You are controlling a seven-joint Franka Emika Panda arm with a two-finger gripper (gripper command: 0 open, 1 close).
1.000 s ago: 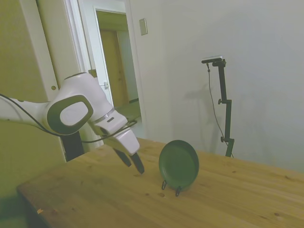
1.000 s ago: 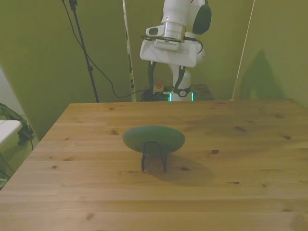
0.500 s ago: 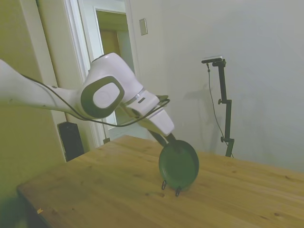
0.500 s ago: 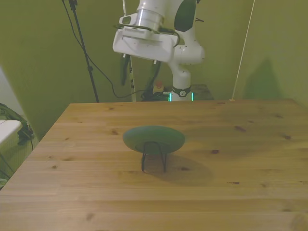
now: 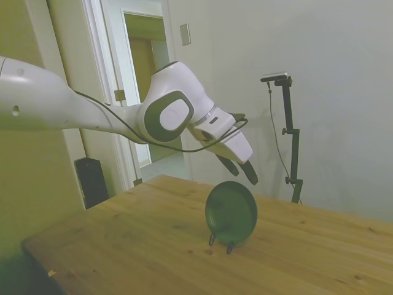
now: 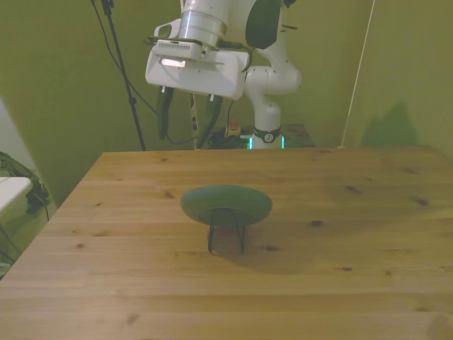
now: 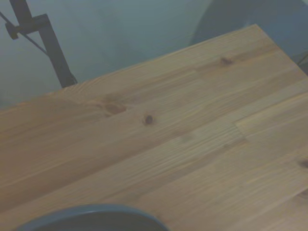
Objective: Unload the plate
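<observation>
A plain room with pale walls and an open doorway surrounds the wooden plank table [image 5: 153, 246]. Near its middle the round dark green matte plate [image 5: 231, 212] stands on edge, leaning in a thin black wire stand [image 6: 226, 230] that props it upright, leaving the rim free to grasp from above. The white arm's two-finger gripper [image 5: 241, 169] hangs above and off to one side of that top rim, fingers spread wide and empty, not lined up to straddle it.
</observation>
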